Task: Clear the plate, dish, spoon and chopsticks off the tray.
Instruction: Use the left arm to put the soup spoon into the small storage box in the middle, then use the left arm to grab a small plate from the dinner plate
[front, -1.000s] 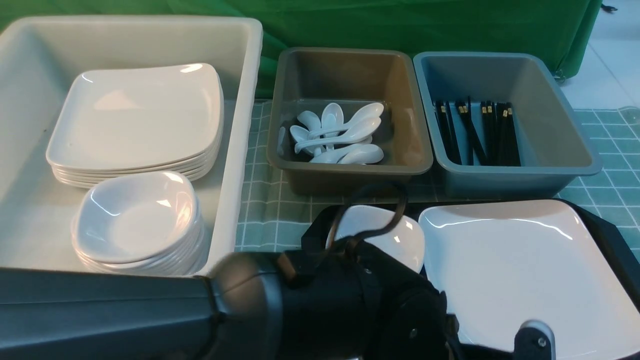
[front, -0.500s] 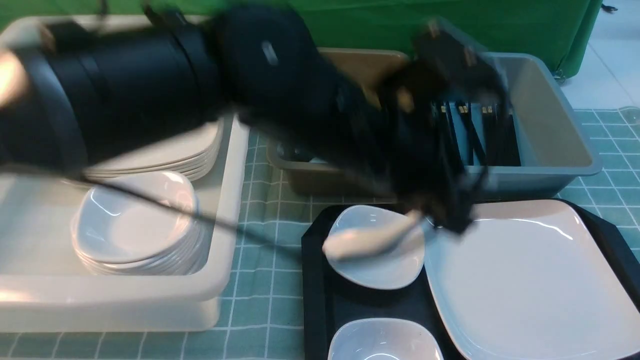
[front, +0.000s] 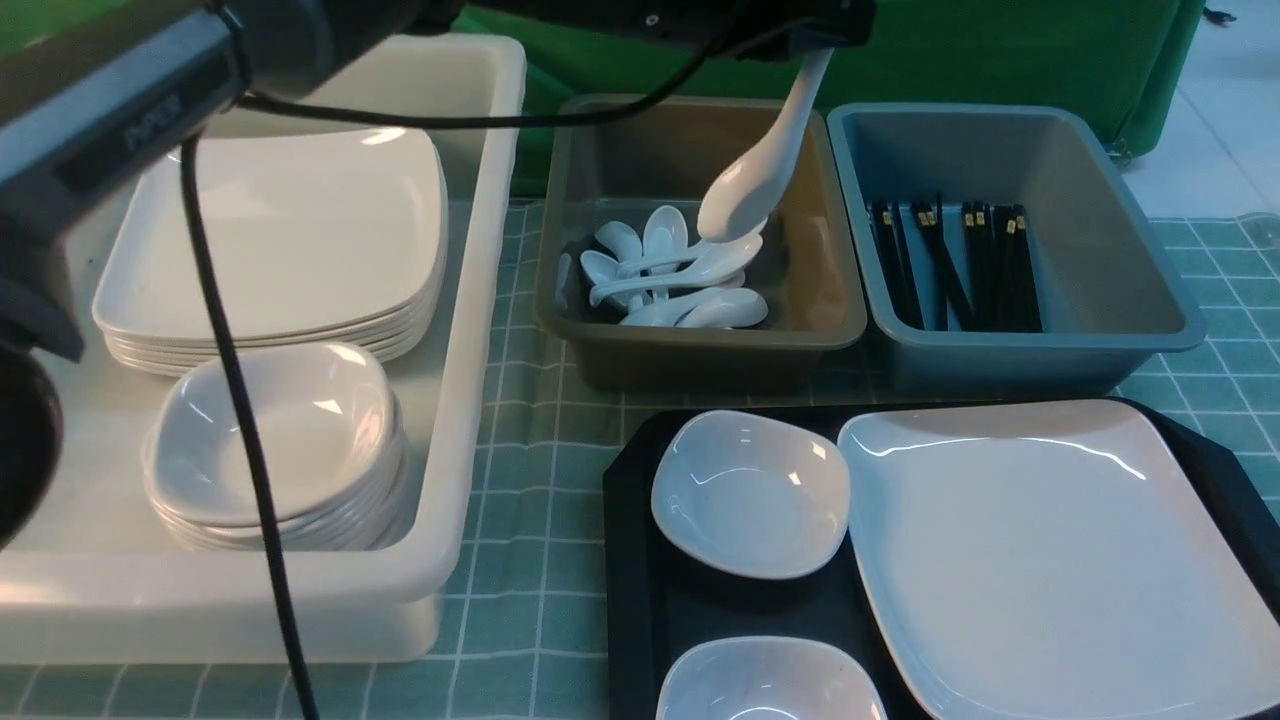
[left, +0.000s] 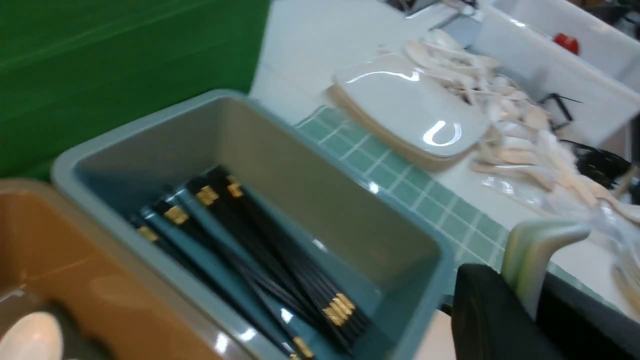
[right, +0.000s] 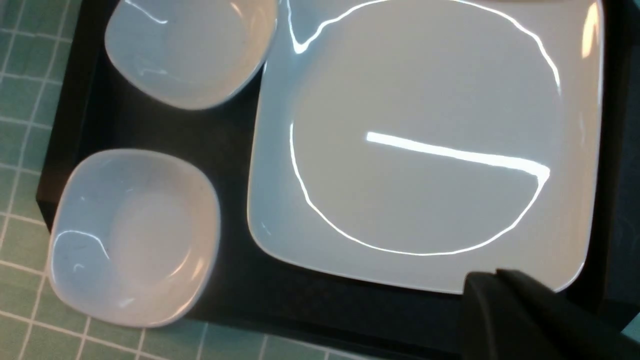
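- Left claw pinches spoon by its handle — bowl dangles over brown tub, near its right edge.
- Right claw pressed together.
- Risk: released this high, it bounces off piled spoons and chips.

The spoon is glossy white, as are the plate and the 2 small dishes on the black tray. There is a grey-brown tub and a blue-grey tub. The chopsticks are black with gold bands. The cloth is pale teal with a white grid. The backdrop is plain green and the bin is cream-white.
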